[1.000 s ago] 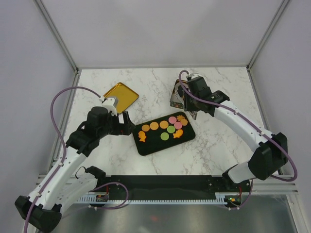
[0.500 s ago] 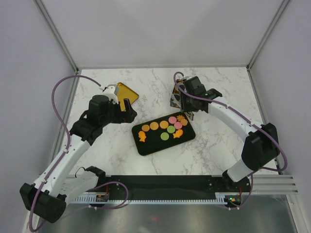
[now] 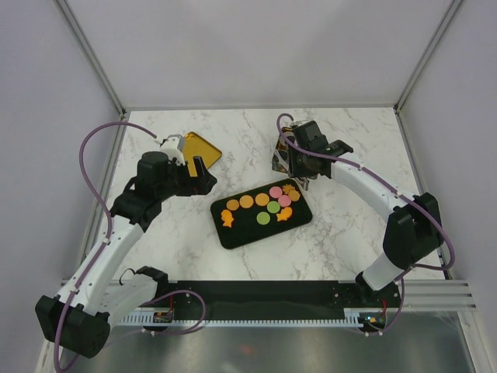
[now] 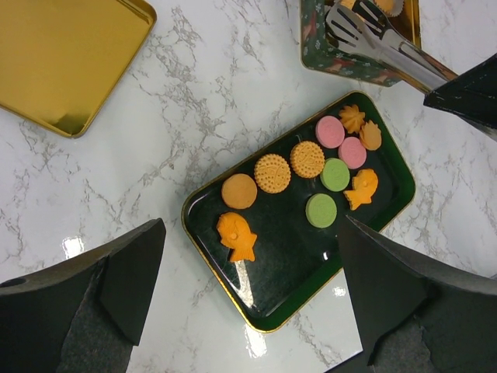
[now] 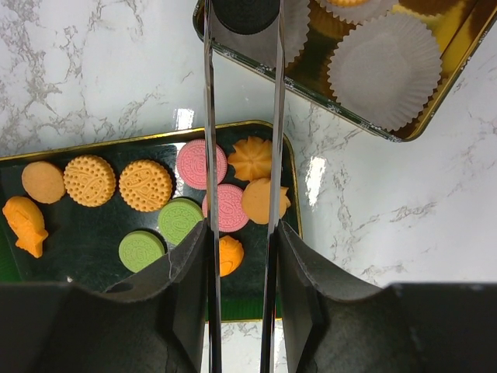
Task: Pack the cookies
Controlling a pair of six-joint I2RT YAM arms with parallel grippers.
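Observation:
Several cookies (image 3: 264,206), orange, pink and green, round, fish- and flower-shaped, lie on the black tray (image 3: 241,235); they also show in the left wrist view (image 4: 272,172) and the right wrist view (image 5: 202,165). My right gripper (image 3: 301,159) (image 5: 241,264) is shut on metal tongs (image 5: 208,155). The tongs' tips grip a black cookie (image 5: 247,14) above the open tin (image 5: 435,89), which holds white paper cups (image 5: 384,70). My left gripper (image 3: 203,177) (image 4: 252,299) is open and empty, above the tray's left end.
The tin (image 3: 281,159) stands behind the tray's right end. A gold lid (image 3: 194,149) (image 4: 62,62) lies at the back left, close to my left gripper. The tray's near part (image 4: 303,256) holds no cookies. The walls enclose the marble table.
My left gripper has moved back, towards the gold lid. My right gripper has moved down slightly, still holding the tongs.

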